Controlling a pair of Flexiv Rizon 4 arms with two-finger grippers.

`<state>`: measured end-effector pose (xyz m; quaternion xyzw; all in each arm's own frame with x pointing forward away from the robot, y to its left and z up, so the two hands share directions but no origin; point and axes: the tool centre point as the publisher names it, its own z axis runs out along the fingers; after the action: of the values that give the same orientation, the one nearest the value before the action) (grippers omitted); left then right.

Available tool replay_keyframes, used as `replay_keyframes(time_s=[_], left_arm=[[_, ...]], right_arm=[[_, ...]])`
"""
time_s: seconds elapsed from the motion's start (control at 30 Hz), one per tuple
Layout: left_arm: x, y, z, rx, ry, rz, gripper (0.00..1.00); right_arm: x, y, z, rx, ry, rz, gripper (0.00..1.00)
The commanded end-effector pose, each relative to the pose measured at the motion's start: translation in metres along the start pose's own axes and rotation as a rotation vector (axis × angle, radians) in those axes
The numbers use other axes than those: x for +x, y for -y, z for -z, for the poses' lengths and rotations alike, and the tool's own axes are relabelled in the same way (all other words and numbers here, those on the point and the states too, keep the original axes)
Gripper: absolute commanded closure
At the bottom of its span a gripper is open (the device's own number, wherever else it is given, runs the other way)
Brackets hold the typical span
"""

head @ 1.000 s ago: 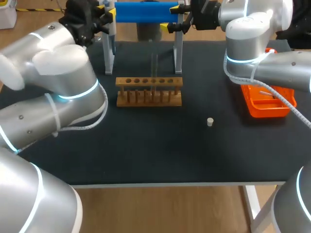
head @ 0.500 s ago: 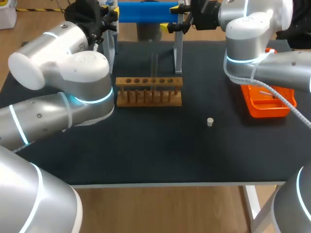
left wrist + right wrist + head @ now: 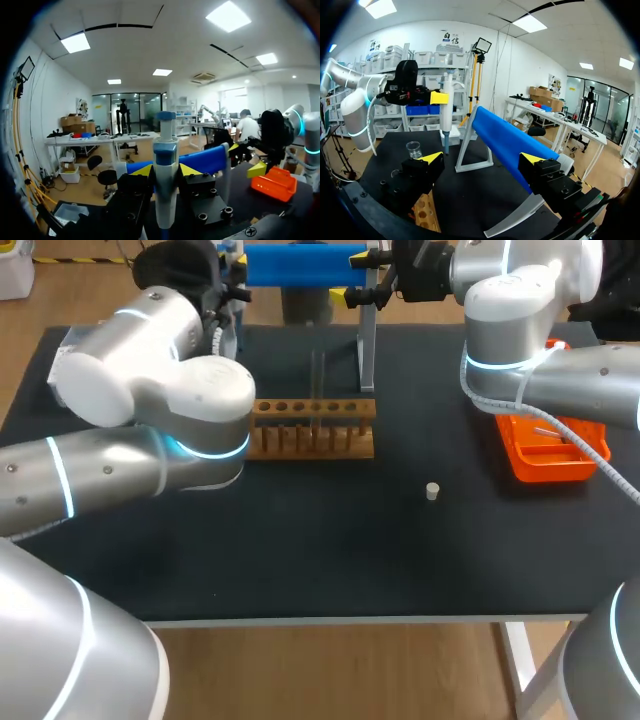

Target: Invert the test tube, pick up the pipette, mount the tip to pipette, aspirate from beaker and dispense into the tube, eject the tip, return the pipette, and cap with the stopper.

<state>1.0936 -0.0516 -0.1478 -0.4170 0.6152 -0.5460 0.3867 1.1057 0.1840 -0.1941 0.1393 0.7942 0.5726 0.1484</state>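
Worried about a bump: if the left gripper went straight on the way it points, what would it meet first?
Likely the stand's blue bar, just beyond the pipette that the left gripper is shut on; depth is unclear.

The table (image 3: 300,550) top was matt black, faintly cloth-like. The rack (image 3: 312,427) was bare, unvarnished-looking wood. The tray (image 3: 550,472) was glossy orange plastic. The stopper (image 3: 432,491) looked pale and matt. The arms (image 3: 150,380) wore smooth, satin grey shells. The pipette (image 3: 165,185) was smooth white and blue plastic with a slight sheen. The beaker (image 3: 413,149) and tube (image 3: 318,375) were clear; glass or plastic could not be told. The stand (image 3: 367,350) looked like dull grey metal, its blue bar (image 3: 300,264) matt.
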Motion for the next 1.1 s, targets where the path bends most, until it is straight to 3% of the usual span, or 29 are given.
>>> replay_keyframes(time_s=[0.03,0.17,1.1], left_arm=[[0.002,-0.002,-0.01,-0.013,0.068,0.003,1.0],[0.0,-0.002,-0.014,-0.016,0.114,-0.003,1.0],[-0.011,-0.013,-0.036,-0.106,0.234,0.038,1.0]], right_arm=[[0.0,0.0,0.0,-0.001,0.0,0.0,0.0],[0.0,0.0,0.0,-0.001,0.0,0.0,0.0],[0.0,0.0,0.0,-0.001,0.0,0.0,0.0]])
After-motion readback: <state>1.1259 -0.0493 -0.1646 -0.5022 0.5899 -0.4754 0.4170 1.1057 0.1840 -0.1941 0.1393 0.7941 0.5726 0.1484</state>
